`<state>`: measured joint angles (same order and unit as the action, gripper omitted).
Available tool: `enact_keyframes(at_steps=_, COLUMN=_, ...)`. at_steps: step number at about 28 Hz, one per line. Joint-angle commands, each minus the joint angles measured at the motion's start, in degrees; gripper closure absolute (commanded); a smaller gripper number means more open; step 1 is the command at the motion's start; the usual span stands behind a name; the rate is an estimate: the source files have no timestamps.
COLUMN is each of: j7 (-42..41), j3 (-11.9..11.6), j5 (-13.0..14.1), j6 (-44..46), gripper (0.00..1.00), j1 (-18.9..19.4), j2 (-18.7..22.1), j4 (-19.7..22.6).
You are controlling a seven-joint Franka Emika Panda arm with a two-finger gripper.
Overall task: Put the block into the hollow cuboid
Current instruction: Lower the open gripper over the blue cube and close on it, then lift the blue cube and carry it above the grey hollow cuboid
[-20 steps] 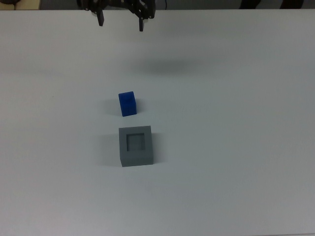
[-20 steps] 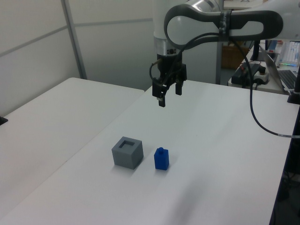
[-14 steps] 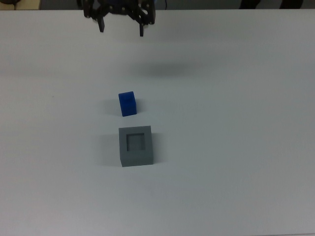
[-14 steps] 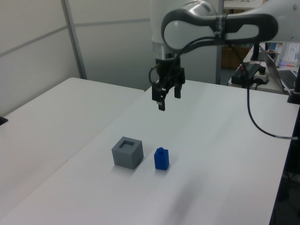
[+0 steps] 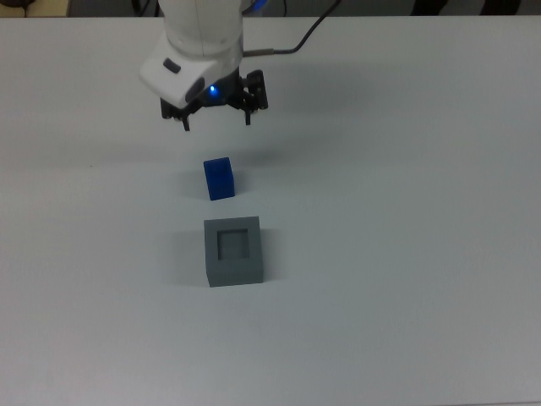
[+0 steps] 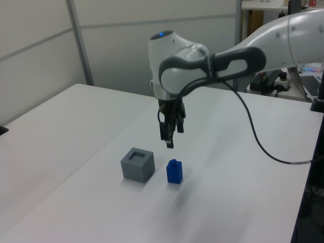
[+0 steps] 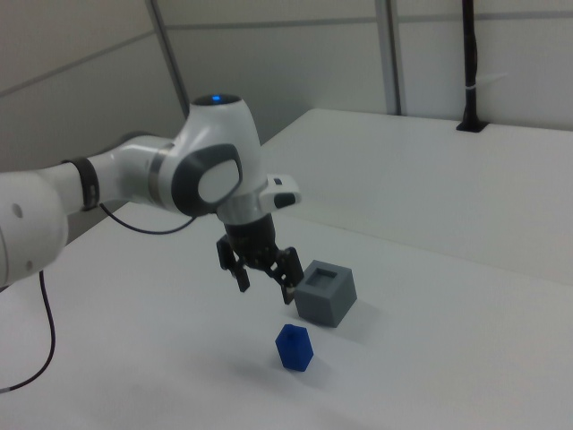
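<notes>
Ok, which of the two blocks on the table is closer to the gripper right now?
The blue block; the open gripper hangs near it, while the grey hollow cuboid sits beyond it.

One small blue block (image 5: 219, 178) is seen on the white table (image 5: 406, 254). One grey hollow cuboid (image 5: 232, 251) with a single square recess in its top is counted beside it. One robot arm (image 6: 212, 61) is present, fitted with one gripper (image 5: 216, 118) on which two fingers (image 5: 248, 117) are counted. One dark cable (image 6: 263, 147) is seen trailing from the arm.
</notes>
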<state>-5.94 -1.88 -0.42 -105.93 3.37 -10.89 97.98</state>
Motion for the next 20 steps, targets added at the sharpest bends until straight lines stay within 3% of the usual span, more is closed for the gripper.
enact_keyframes(at_steps=1, j7=-1.97, j3=-0.14, j5=-0.28, j6=-3.22, gripper=0.00, j1=0.41, j2=-2.03, j4=1.87)
enact_keyframes(at_steps=20, j7=-2.23, j3=-0.14, j5=-4.94, j6=-10.96, gripper=0.00, j1=0.50, j2=-8.80, j4=4.41)
